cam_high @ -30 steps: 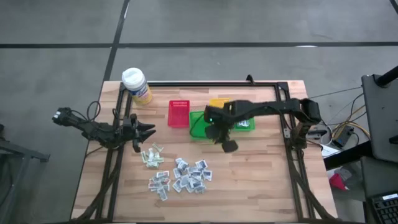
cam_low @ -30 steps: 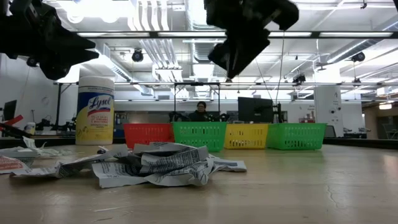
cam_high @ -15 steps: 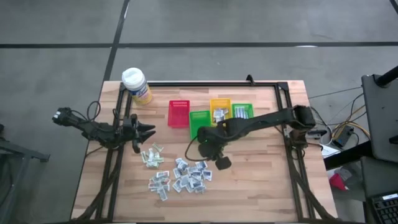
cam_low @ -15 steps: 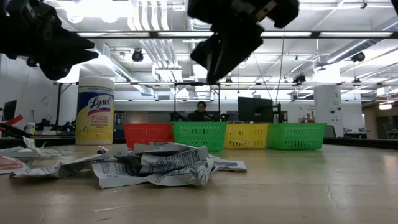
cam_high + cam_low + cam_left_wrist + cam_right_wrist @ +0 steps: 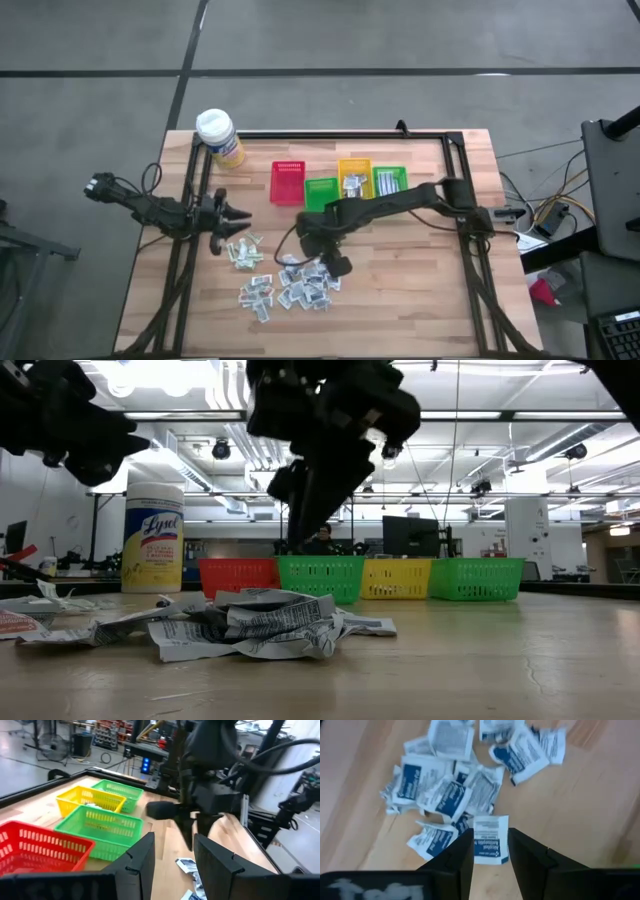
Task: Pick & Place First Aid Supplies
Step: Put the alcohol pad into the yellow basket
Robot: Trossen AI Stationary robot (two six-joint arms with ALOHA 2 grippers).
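The right gripper (image 5: 312,250) has swung away from the row of bins and now hangs over the far edge of the packets (image 5: 290,280) — a second ago it was back above the green bin (image 5: 321,193). Its fingers stand apart with nothing between them. The left gripper (image 5: 243,216) waits at the left side of the table, jaws parted and empty, just above the few strips at the heap's left end.

The packets lie loose on the bare wood, in front of the red bin (image 5: 288,182) and well apart from it. They look light, thin and crinkly, likely to slide or flex under a finger, so a pinch across one short edge of a packet lying clear of its neighbours seems the safest hold.

The right wrist view shows what the overhead one cannot — a single printed packet (image 5: 489,839) lying directly ahead between the two fingers, separate from the overlapping ones beyond it. The low view instead shows how the heap (image 5: 250,622) rumples up off the table, with the wipes canister (image 5: 152,537) standing behind it.
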